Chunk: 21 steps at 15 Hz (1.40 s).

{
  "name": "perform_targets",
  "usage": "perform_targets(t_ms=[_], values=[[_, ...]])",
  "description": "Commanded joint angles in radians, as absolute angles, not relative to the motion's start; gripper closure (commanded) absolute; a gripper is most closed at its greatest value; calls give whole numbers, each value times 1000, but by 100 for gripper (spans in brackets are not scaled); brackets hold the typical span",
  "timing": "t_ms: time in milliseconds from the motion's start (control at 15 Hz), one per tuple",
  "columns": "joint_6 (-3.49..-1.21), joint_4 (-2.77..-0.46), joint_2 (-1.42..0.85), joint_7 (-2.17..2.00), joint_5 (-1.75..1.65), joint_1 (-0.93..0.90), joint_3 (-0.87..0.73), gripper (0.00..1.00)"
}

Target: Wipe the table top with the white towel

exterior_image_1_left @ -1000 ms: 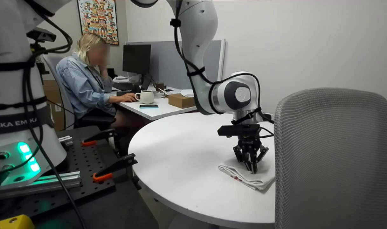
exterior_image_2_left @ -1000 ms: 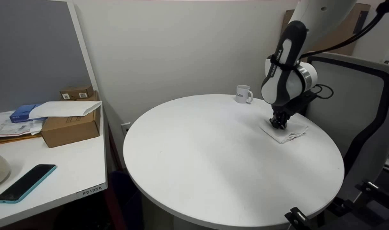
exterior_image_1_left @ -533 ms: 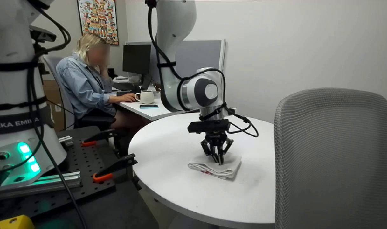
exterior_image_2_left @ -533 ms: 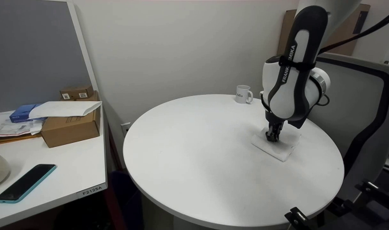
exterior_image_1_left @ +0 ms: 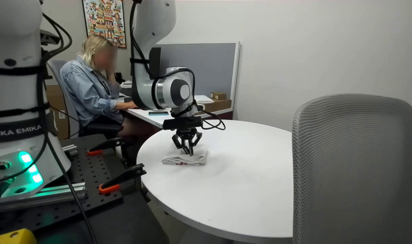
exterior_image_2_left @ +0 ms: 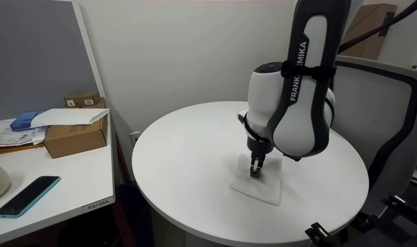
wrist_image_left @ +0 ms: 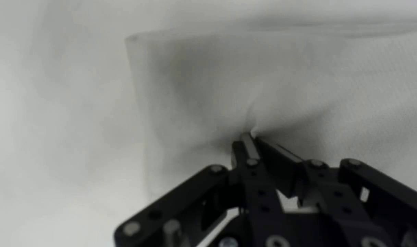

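The white towel (exterior_image_1_left: 185,161) is a folded, slightly rumpled cloth with small red marks on its edge. It lies flat on the round white table top (exterior_image_1_left: 239,189), which fills much of an exterior view (exterior_image_2_left: 187,164). My gripper (exterior_image_1_left: 190,154) points down at the towel in both exterior views. In the wrist view the gripper (wrist_image_left: 253,135) is shut, with its fingertips together on a pinched fold of the towel (wrist_image_left: 201,75). Creases run out from the pinch. The bit of cloth between the fingertips is mostly hidden.
A grey mesh chair (exterior_image_1_left: 354,169) stands against one side of the table. A desk with cardboard boxes (exterior_image_2_left: 76,137) and a phone (exterior_image_2_left: 27,197) is beside the table. A seated person (exterior_image_1_left: 87,84) works there. Black clamps (exterior_image_1_left: 124,178) sit near the table edge by the robot base.
My gripper has dragged the towel across the table top, away from the chair toward the desk side. The towel has turned a little. The mug seen earlier is now hidden behind the arm.
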State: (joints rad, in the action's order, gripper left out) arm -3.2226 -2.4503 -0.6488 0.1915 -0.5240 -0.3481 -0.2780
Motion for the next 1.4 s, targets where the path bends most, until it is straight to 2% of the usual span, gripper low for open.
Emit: perform_targets(t_ms=[0,267,467,867,1067,1333], values=[[-3270,-2471,-686,161,-522,-564,-291,96],[-3254,-2402,-732,72,-454,-831,-352,96],[-3249,-2404,-720,68,-314,-879,-358,96],[-3202,-2371,-700,110,-204,-552,-312,96],[-3104,-2242,-749,111,-205,-382,-309,96],[-2977,-2061,-828,85,-222,-264,-313,96]])
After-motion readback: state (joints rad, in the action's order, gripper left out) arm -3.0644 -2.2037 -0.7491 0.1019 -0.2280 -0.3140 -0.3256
